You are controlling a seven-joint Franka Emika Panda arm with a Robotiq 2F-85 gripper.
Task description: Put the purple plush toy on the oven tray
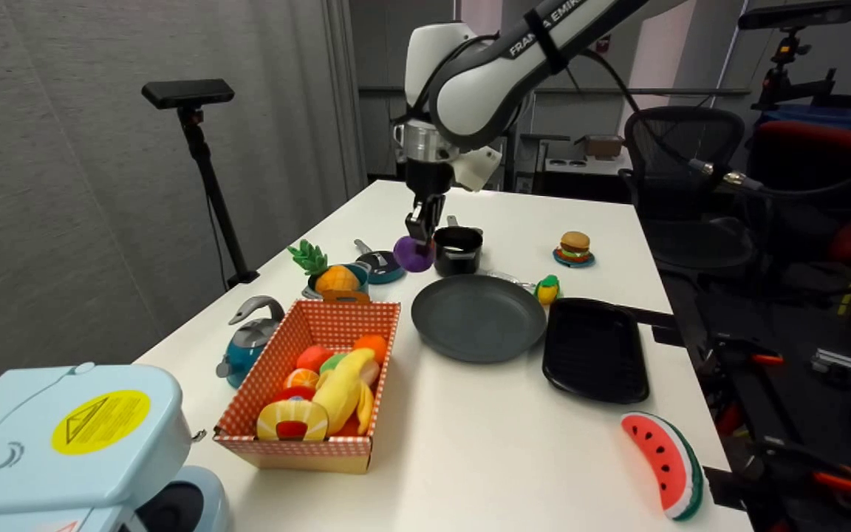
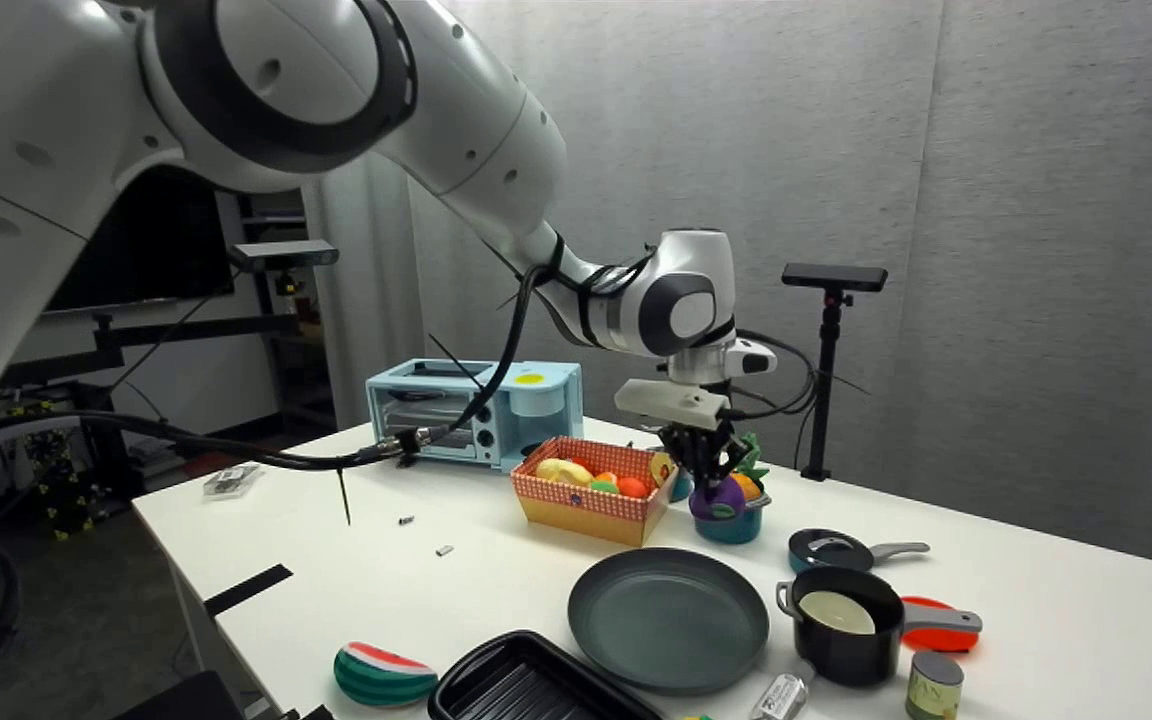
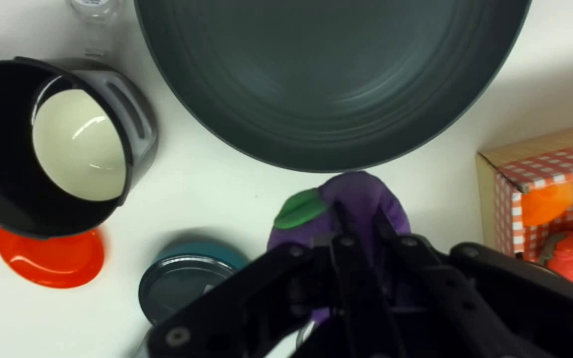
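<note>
The purple plush toy (image 1: pixel 408 255) is round and dark purple with a green leaf, which shows in the wrist view (image 3: pixel 361 189). My gripper (image 3: pixel 359 213) is shut on it, one fingertip pressed in on each side of a fold. In both exterior views the toy (image 2: pixel 714 500) hangs in the air under the gripper (image 1: pixel 422 229). The black oven tray (image 1: pixel 594 351) lies on the table on the far side of the round plate from the toy. It is cut off at the bottom edge in an exterior view (image 2: pixel 536 690) and out of the wrist view.
The round grey plate (image 1: pixel 479 318) lies between toy and tray. A checked basket (image 2: pixel 586 515) of plush fruit, a teal pot (image 2: pixel 731 527) with a pineapple, a small lidded pan (image 2: pixel 831 550) and a black pot (image 2: pixel 846 640) stand around the toy. A watermelon slice (image 1: pixel 665 462) lies near the tray.
</note>
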